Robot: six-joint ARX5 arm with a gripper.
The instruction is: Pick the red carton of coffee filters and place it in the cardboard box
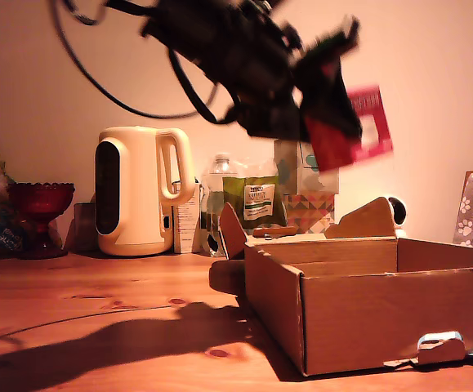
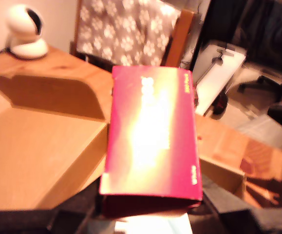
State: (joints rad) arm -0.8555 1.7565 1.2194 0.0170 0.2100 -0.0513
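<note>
A: What is shown in the exterior view?

B: The carton [image 1: 365, 124] is seen held in the air, clamped in the hand [image 1: 334, 131], tilted and blurred. It is carried above the box [image 1: 359, 314], roughly over the box's far wall, at about 12 o'clock from the box's middle. The box is set on the surface [image 1: 97, 318], open side up. A kettle [image 1: 142, 189] and a goblet [image 1: 40, 214] are left well apart, toward 9 o'clock.

A: And the wrist view?

B: The carton [image 2: 151, 137] is seen gripped at its near end, its long axis run straight out from the hand, toward 12 o'clock. The fingers themselves are mostly hidden under it. The box floor [image 2: 33, 156] is seen below, at about 9 o'clock of the carton, with a flap [image 2: 53, 95] raised beyond it.

A: On what does the next move turn?

B: It is judged that the carton must be brought down with its long axis kept inside the walls; the box lies directly beneath and slightly to one side.
</note>
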